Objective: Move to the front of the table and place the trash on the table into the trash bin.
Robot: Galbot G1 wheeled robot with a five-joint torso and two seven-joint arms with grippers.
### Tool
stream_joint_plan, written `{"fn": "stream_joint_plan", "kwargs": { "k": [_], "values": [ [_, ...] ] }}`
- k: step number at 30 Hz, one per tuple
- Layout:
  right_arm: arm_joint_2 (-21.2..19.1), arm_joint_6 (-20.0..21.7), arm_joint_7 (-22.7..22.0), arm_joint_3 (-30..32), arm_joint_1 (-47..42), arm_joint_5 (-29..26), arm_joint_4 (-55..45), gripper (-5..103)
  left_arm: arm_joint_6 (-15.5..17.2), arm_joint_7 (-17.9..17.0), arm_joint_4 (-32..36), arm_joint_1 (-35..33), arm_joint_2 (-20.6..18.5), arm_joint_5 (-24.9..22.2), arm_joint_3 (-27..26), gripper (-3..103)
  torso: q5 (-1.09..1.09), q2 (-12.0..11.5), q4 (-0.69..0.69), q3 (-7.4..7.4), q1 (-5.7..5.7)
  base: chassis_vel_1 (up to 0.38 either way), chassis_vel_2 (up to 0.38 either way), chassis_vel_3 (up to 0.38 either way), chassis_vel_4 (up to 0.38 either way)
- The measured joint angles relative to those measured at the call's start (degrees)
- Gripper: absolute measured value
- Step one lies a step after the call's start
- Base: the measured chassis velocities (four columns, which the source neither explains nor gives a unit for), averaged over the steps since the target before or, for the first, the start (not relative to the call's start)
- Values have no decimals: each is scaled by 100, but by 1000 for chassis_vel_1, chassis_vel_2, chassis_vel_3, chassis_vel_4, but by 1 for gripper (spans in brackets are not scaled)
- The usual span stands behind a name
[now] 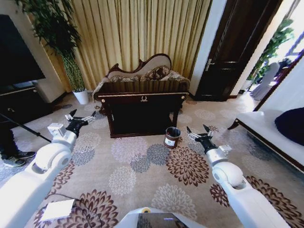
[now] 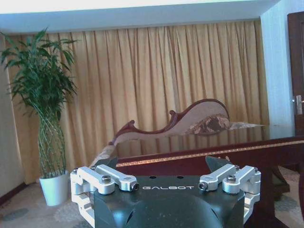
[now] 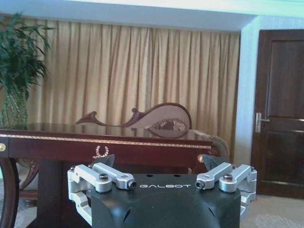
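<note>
The dark glossy table [image 1: 141, 99] with gold trim stands ahead across the carpet, in front of the curtain. The small round brown trash bin [image 1: 172, 137] with a white label sits on the floor by the table's right front leg. The trash is out of view; I make out nothing on the dark top. My left gripper [image 1: 78, 118] is raised to the left of the table, open and empty. My right gripper [image 1: 199, 132] hangs open just right of the bin. From the wrists, each open gripper [image 2: 161, 164] [image 3: 157, 161] faces the table edge [image 2: 213, 154] [image 3: 118, 141].
A carved sofa [image 1: 145, 71] stands right behind the table. A potted plant [image 1: 78, 92] and a dark TV cabinet [image 1: 19, 102] are on the left, a dark door [image 1: 232, 52] and a white bench [image 1: 268, 128] on the right. Patterned carpet [image 1: 142, 161] lies open before the table.
</note>
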State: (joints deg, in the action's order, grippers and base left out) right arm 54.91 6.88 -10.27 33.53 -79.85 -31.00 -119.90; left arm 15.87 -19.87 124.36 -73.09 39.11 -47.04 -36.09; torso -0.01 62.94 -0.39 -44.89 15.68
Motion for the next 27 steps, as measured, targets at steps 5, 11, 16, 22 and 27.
{"fn": "stream_joint_plan", "kwargs": {
  "k": [5,11,16,22,27],
  "values": [
    [-4,134,-121,4,32,-17,-79,100,-13,11,78,-116,81,33,-9,100,0,0,-1,0,-1,0,0,0,0],
    [-115,292,-151,92,49,-149,-277,100,-28,27,219,-198,160,40,-13,100,2,2,-1,2,-3,0,0,0,0],
    [-229,487,-228,117,68,-351,-530,100,-44,78,264,-247,165,40,-52,100,1,2,-1,1,-2,0,0,0,0],
    [-299,568,-280,98,103,-415,-635,100,-42,96,322,-281,163,31,-88,100,1,2,-1,2,-3,0,0,0,0],
    [-295,587,-301,84,103,-448,-741,100,-29,97,364,-298,147,14,-123,100,1,1,-1,1,-2,0,0,0,0]
  ]
}}
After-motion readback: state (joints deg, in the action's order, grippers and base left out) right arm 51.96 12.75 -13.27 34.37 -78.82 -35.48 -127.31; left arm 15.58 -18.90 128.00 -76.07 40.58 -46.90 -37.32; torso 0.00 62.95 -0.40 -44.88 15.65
